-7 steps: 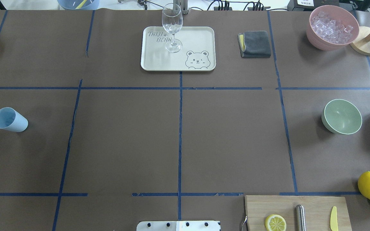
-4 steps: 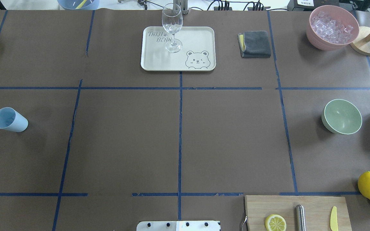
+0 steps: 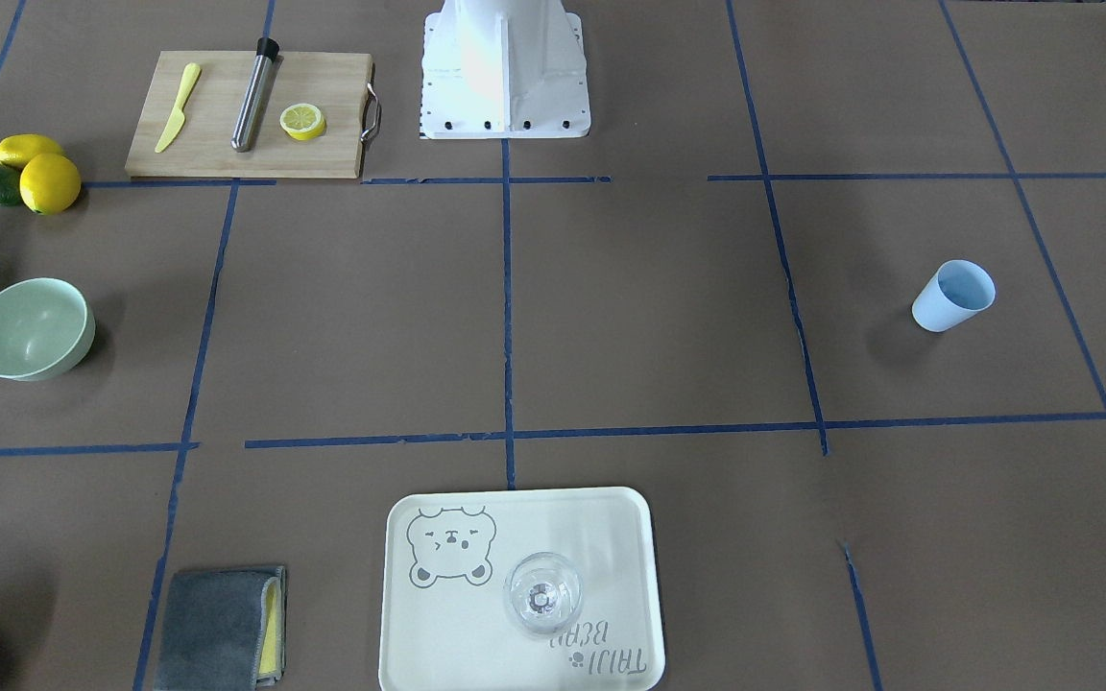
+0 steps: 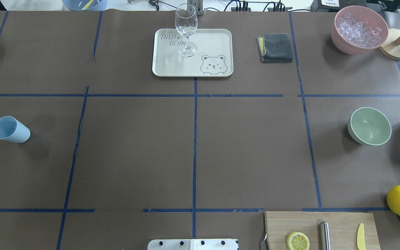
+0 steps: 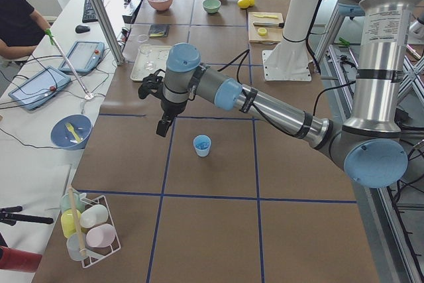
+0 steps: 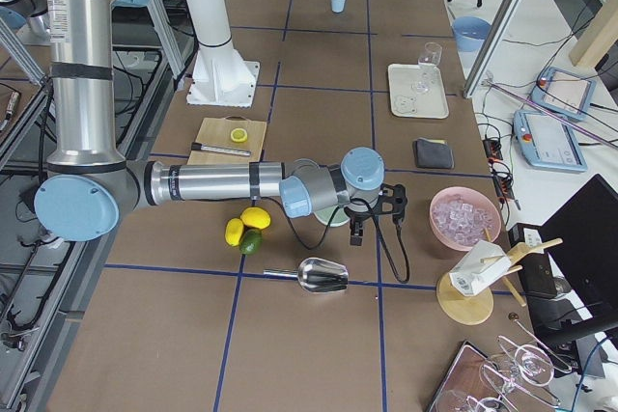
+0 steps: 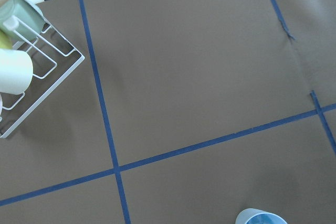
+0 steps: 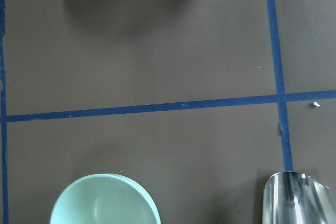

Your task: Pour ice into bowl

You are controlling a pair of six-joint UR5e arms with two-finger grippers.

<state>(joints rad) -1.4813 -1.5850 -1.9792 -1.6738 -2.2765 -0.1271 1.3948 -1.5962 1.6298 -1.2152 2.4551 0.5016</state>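
Fingers on the left gripper (image 5: 161,126) and the right gripper (image 6: 358,230) show only in the 2 side cameras, and they are spread on both.

The left gripper hangs over bare table near the light blue cup (image 4: 10,129). The right gripper hangs low by the bowl (image 4: 369,125), which its arm partly hides in the right side view. Its wrist camera looks down on the bowl, a metal scoop (image 8: 299,200) beside it, and the edge of the pink container (image 4: 359,29) further off.

The bowl is upright and empty on the robot's right, well apart from the cup. A small heap of ice ready to pour shows in the cup. The only other cubes visible fill the pink container.

As I judge it, 4 things could go wrong:

1. The scoop is smooth metal lying on its side, so 2 fingers closing off-centre could make it roll or twist.
2. The bowl looks light and nothing holds it, so a low-hanging wrist or a scoop edge could shove it toward the table edge.
3. Slick cubes tipped too fast or from too high could bounce off the bowl's curved wall onto the paper.
4. If the cup is the source, the long carry across the table invites spills.
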